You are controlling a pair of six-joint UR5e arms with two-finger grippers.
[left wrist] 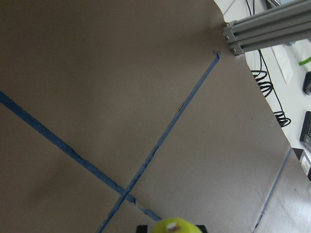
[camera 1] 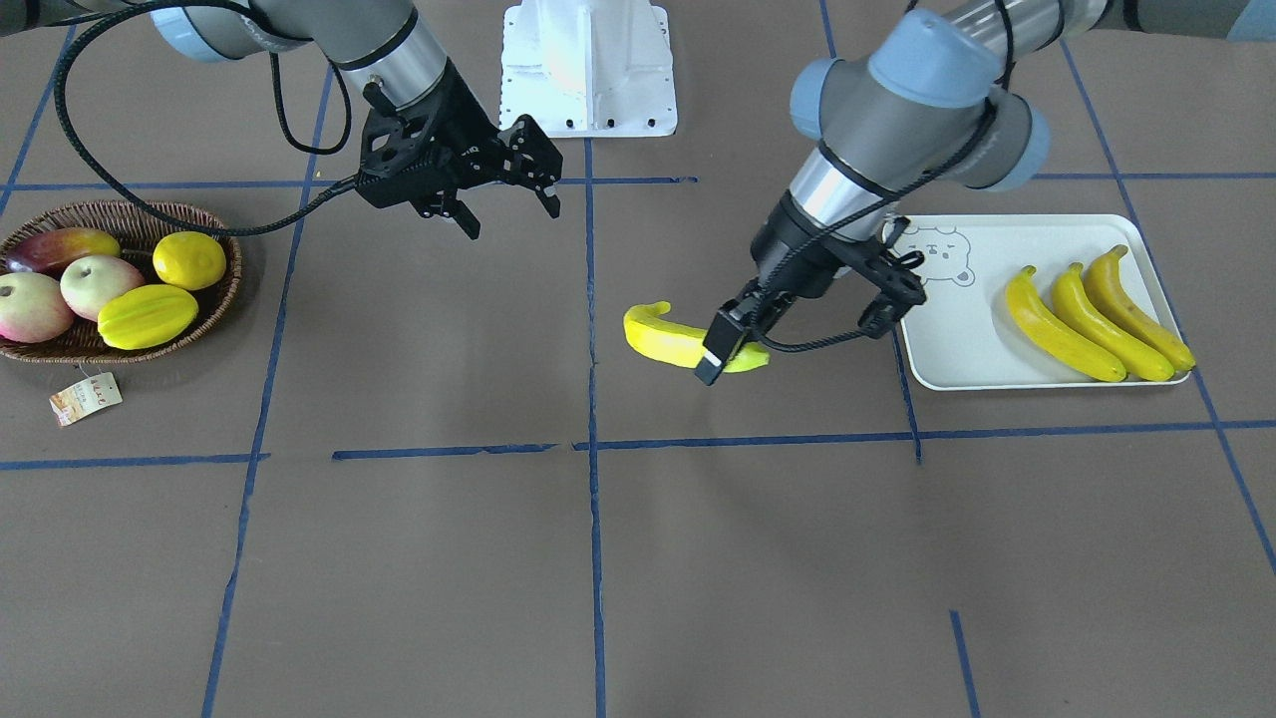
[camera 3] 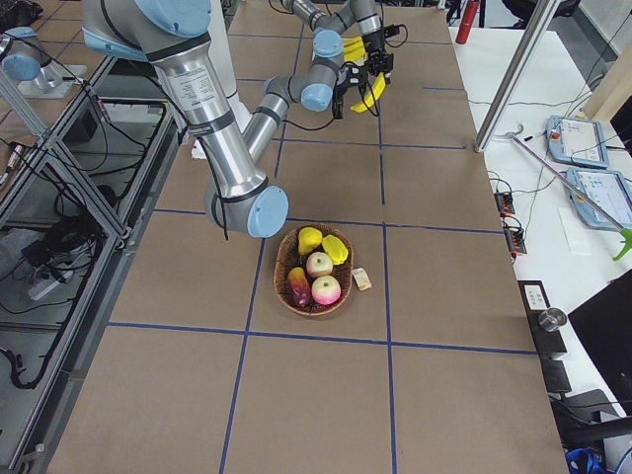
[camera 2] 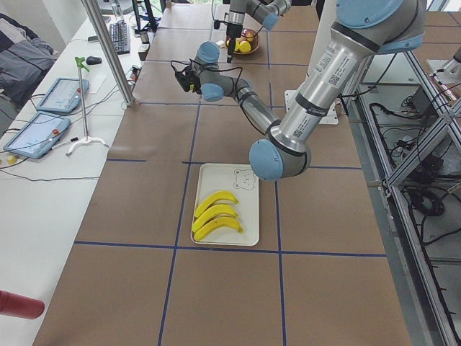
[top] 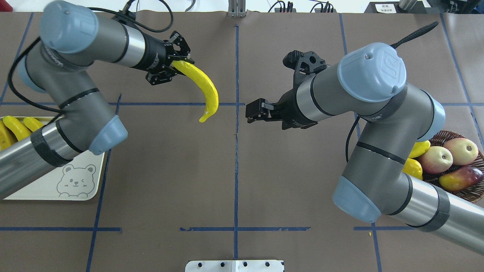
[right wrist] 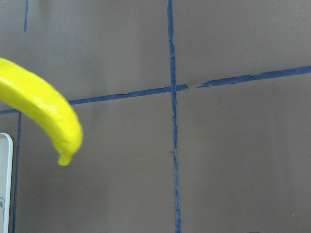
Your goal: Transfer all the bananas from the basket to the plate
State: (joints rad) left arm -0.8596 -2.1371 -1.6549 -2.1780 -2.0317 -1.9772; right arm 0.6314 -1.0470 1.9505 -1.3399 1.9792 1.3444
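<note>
My left gripper (top: 177,63) is shut on the stem end of a greenish-yellow banana (top: 207,86), held above the table near the centre line; in the front view that banana (camera 1: 670,342) hangs left of the plate (camera 1: 957,344). Three bananas (camera 1: 1097,317) lie side by side on the plate's far end, beside the bear drawing. My right gripper (camera 1: 508,211) hovers open and holds nothing, between the banana and the basket (camera 1: 231,284). No banana shows in the basket. The right wrist view catches the held banana (right wrist: 46,111) and the plate's corner (right wrist: 4,187).
The basket holds a lemon (camera 1: 189,259), a starfruit (camera 1: 148,315), two apples and a mango; its paper tag (camera 1: 86,397) lies on the table in front. A white mount base (camera 1: 588,70) stands at the robot's side. Blue tape lines cross the brown table.
</note>
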